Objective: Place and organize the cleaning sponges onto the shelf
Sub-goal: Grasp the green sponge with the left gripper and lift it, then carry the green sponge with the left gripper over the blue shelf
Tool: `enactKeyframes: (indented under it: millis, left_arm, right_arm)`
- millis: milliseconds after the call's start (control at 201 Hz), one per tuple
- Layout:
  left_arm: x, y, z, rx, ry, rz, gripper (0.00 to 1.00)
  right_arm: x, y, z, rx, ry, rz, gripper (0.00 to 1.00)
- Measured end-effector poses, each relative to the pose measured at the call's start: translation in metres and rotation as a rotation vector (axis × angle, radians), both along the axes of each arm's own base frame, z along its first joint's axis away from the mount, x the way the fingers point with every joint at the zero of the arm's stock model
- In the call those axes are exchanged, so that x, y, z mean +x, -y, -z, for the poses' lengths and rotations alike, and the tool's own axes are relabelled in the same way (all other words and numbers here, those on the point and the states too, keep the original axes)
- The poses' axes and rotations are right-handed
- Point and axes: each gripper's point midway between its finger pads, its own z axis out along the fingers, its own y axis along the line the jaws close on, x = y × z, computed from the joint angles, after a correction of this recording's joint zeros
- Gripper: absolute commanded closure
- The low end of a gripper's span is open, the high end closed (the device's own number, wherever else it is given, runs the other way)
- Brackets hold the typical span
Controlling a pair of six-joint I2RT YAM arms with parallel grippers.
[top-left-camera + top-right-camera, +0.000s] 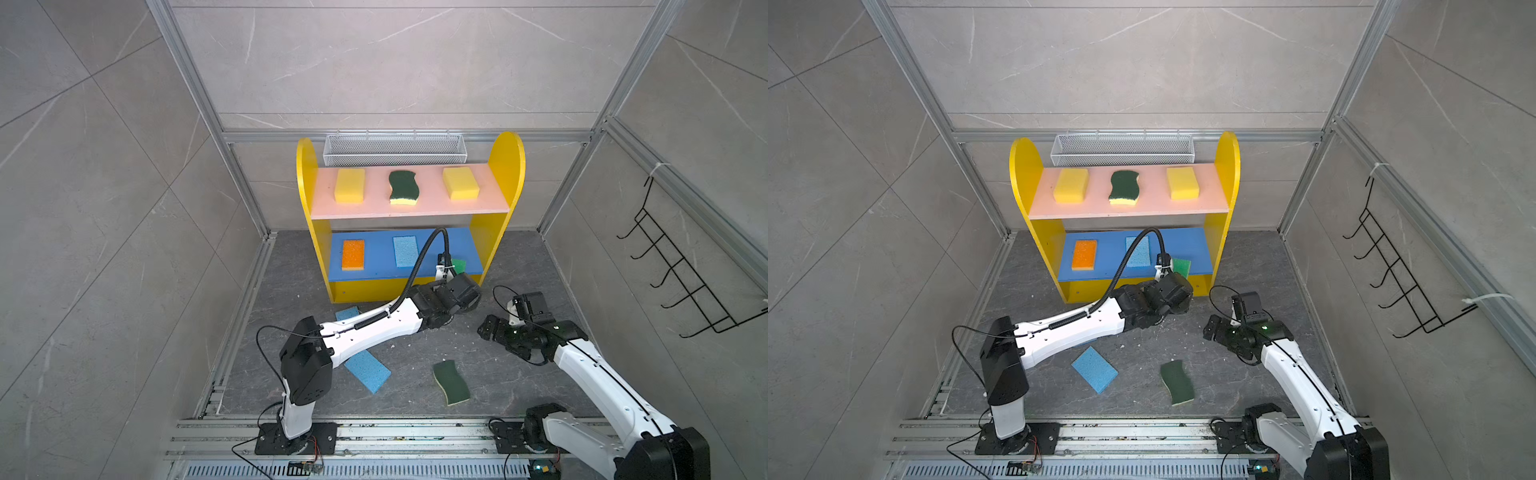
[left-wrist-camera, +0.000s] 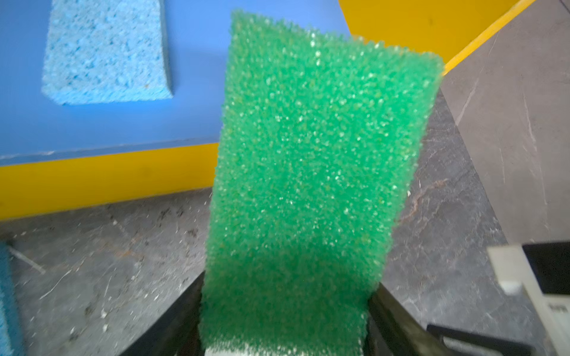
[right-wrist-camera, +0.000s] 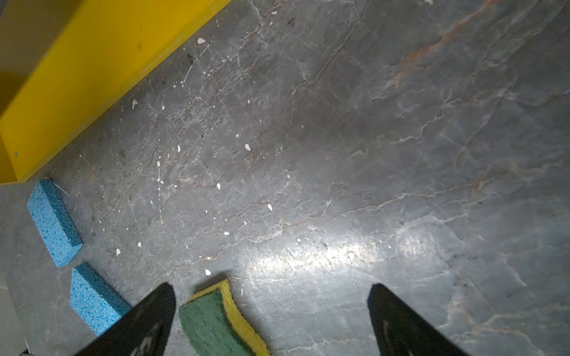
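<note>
Bright grn sponge (image 2: 308, 185), blue shelf board (image 2: 108, 129).

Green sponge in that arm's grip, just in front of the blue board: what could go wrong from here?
The left tool pinches the green sponge by one end only, so its free end may droop, catch the front edge of the blue board and drop to the floor.
The light blue sponge lies close by on that board; a sideways push might knock it askew.
The arm's black cable arches up near the pink board and could snag there.
</note>
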Motion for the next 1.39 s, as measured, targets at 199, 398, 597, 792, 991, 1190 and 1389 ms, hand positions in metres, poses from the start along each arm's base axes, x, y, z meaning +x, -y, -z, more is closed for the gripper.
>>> enactKeyframes:
  millis: [199,398,597,792,991,1190,1389]
  left_arm:
    - [0.018,0.017,0.013,-0.006,0.033,-0.013,0.3]
    - [0.045,0.026,0.004,-0.053,0.065,-0.047,0.3]
    - [0.069,0.027,-0.011,-0.105,0.096,-0.084,0.3]
    - [0.082,0.033,-0.002,-0.11,0.114,-0.096,0.3]
    - [0.09,0.037,0.008,-0.09,0.134,-0.121,0.31]
    - [0.097,0.04,0.0,-0.101,0.16,-0.141,0.31]
    - [0.106,0.043,-0.016,-0.137,0.186,-0.157,0.31]
  right_arm:
    - [0.002,-0.006,-0.012,0.009,0.015,-0.035,0.01]
    - [0.001,-0.011,-0.017,0.01,0.025,-0.058,0.01]
    - [-0.002,-0.015,-0.016,0.009,0.017,-0.075,0.01]
    - [-0.005,-0.018,-0.015,0.008,0.012,-0.091,0.01]
    - [-0.006,-0.021,-0.016,0.008,0.012,-0.103,0.01]
    - [-0.008,-0.023,-0.016,0.008,0.011,-0.112,0.01]
    - [-0.009,-0.026,-0.016,0.008,0.011,-0.125,0.01]
